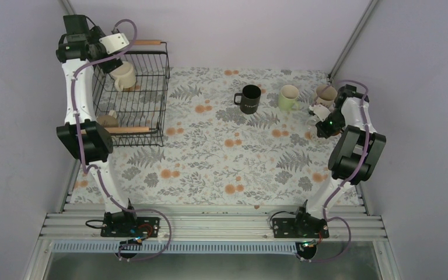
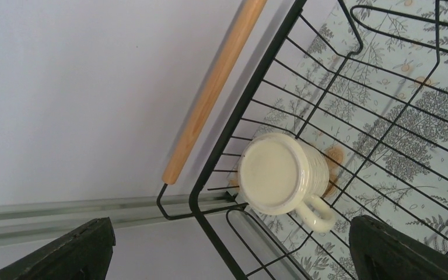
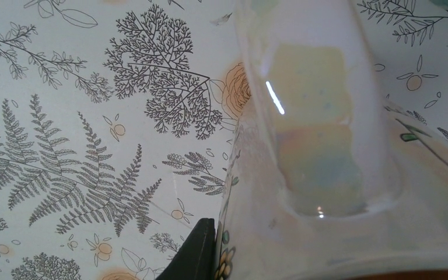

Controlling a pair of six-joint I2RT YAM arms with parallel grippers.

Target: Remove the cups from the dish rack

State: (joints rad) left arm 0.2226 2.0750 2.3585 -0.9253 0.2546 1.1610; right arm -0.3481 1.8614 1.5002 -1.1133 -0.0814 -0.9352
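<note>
A cream, ribbed ceramic mug [image 2: 271, 172] sits upside down in a far corner of the black wire dish rack [image 1: 167, 87], near its light wooden bar handle [image 2: 210, 93]. The left gripper [image 2: 231, 226] hangs above it, fingers spread wide. The right gripper [image 1: 317, 113] is close against a pearly glazed mug [image 1: 325, 93] at the far right of the fern-printed table [image 1: 210, 163]. It is nearly shut.

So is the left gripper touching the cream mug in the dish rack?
Apart. The left wrist view shows the left gripper open, its fingers either side of the upside-down cream mug with dish rack wire between.
</note>
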